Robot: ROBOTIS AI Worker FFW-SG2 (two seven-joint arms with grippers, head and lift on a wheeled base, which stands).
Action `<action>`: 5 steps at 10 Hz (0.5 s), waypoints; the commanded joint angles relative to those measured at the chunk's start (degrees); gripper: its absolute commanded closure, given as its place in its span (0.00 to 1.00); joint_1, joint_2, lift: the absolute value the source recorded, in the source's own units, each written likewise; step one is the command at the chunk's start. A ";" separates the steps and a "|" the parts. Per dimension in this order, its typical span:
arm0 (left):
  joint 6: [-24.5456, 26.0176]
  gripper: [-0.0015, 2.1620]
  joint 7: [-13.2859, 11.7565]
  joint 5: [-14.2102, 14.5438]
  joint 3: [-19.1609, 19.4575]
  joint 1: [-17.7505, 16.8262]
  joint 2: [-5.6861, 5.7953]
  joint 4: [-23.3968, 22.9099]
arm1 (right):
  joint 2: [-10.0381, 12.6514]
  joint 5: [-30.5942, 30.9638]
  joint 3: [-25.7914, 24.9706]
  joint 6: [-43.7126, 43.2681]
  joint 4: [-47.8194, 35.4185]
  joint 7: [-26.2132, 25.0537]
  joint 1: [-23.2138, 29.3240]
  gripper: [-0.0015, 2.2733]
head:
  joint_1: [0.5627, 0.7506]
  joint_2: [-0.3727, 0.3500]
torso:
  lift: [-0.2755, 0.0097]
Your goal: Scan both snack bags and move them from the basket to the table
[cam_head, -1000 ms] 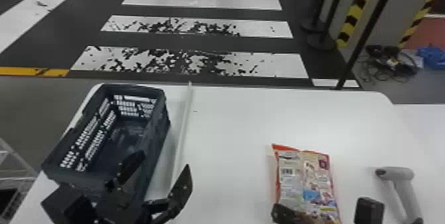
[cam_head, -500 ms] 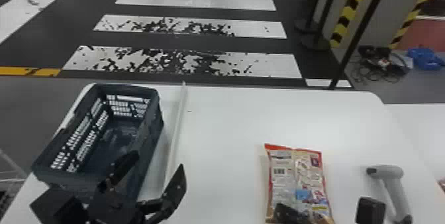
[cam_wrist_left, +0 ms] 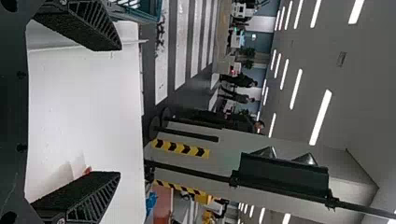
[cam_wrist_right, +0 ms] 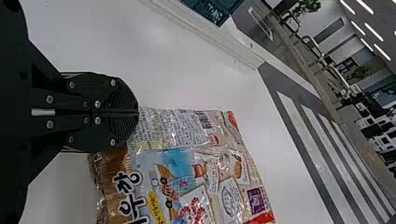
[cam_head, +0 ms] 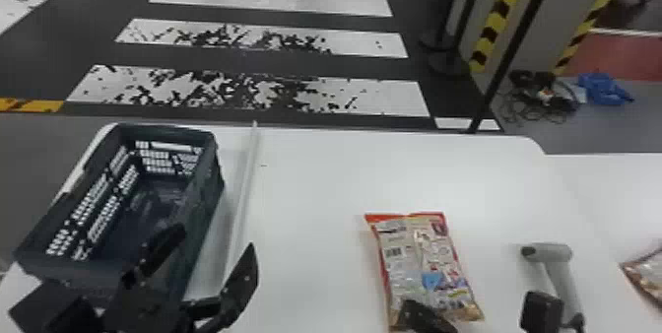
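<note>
I've panned right onto the second bag (cam_head: 649, 274), so both look out of the basket (cam_head: 64, 269) at the table's (cam_head: 320, 184) left edge, left gripper (cam_wrist_left: 118, 111) spread, right gripper (cam_wrist_right: 135, 112) pressed together.

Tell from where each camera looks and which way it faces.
Head view: head, forward-down at flat white table; black two-fingered left gripper, right gripper.
Left wrist view: left wrist, outward over table; left gripper, open.
Right wrist view: right wrist, outward over multicoloured plastic snack bag; right gripper, shut.
Shared by head and right wrist views: bag, table.
</note>
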 commanded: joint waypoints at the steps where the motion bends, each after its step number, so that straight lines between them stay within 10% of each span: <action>1: -0.10 0.02 -0.08 0.00 0.00 0.00 0.00 -0.10 | 0.00 -0.44 0.22 0.00 -0.43 0.04 0.16 0.99 | 0.70 0.38 | 0.62; 5: -0.28 0.02 -0.08 0.00 0.00 0.44 -0.09 -0.45 | 0.18 -0.17 1.19 0.35 -0.43 -0.05 -0.46 0.99 | 0.70 0.40 | 0.62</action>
